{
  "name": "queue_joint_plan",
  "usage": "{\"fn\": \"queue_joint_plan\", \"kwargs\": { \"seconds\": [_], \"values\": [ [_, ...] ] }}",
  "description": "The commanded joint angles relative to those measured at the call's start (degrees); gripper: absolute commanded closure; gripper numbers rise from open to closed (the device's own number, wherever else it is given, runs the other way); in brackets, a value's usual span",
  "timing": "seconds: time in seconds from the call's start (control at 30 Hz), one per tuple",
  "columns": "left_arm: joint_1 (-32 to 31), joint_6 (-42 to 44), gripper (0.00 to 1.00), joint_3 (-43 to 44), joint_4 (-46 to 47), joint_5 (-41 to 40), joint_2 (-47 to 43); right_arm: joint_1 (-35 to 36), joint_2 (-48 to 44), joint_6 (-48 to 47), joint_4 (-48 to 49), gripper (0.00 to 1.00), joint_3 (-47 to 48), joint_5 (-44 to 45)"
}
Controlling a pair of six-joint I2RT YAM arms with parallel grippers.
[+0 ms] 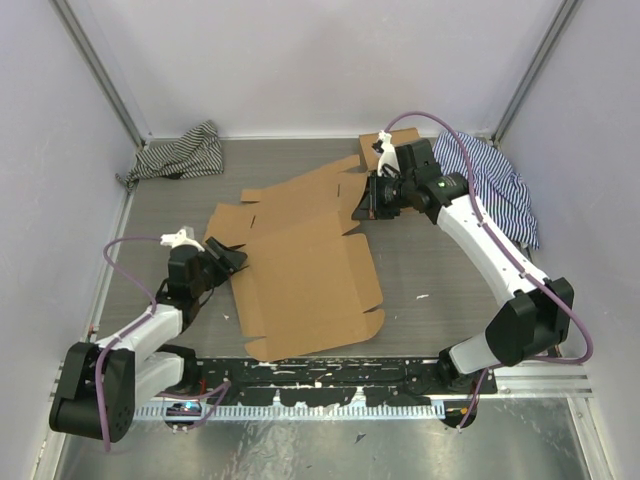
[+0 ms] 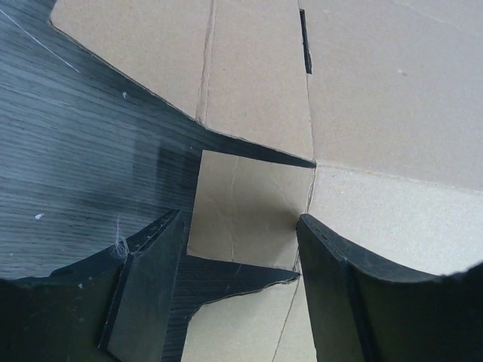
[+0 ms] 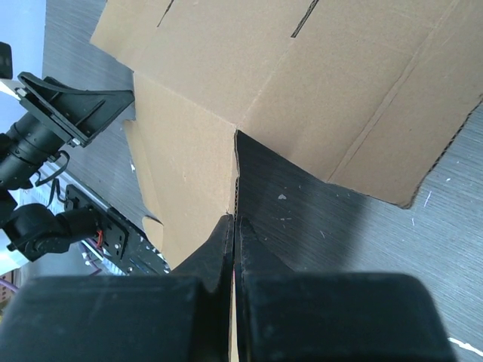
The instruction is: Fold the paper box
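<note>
Right tool tight on plain brown paper box flap edge

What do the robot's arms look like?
The left arm and right arm have white shells with black joints. A purple cable loops along each. The left gripper and right gripper are black, each with two flat, wedge-shaped fingers. A small green light shows near the right wrist.

paper box: plain brown, unprinted, centre of the frame
small box: the same brown, upper centre
table: dark grey wood grain
upper-left cloth: black and white stripes
upper-right cloth: blue and white stripes
left gripper: black
right gripper: black
arms: white shells, black joints
cables: purple
walls: pale lilac-white
</note>
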Motion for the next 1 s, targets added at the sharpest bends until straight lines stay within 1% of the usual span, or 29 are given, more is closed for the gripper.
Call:
{"fn": "queue_joint_plan", "kwargs": {
  "seconds": [0.0,0.23,0.43,0.67,0.83,0.97],
  "values": [
    [0.33,1.03,0.32,-1.15,2.08,-1.22,0.09,-0.16,-2.76,0.22,1.62,0.99,1.75,-2.3],
    [0.27,-0.24,0.32,-2.45,6.59,-0.16,1.15,-0.24,-2.78,0.31,1.79,0.99,1.73,-3.35],
    [0.27,-0.94,0.32,-3.62,8.14,-0.94,1.06,-0.26,-3.01,0.39,1.88,0.99,1.71,-3.29],
    [0.42,-2.75,0.33,-7.12,11.6,-0.7,-3.71,-0.84,-3.6,0.3,3.01,0.99,0.57,-4.19],
    [0.39,-3.45,0.34,-7.85,9.19,-0.41,-9.84,-1.62,-3.87,0.85,5.01,0.99,-1.27,-6.85],
    [0.44,-3.22,0.35,-9.21,7.8,-2.15,-13.06,-2.17,-4.3,1.08,6.12,0.99,-1.77,-8.77]
  ]
}}
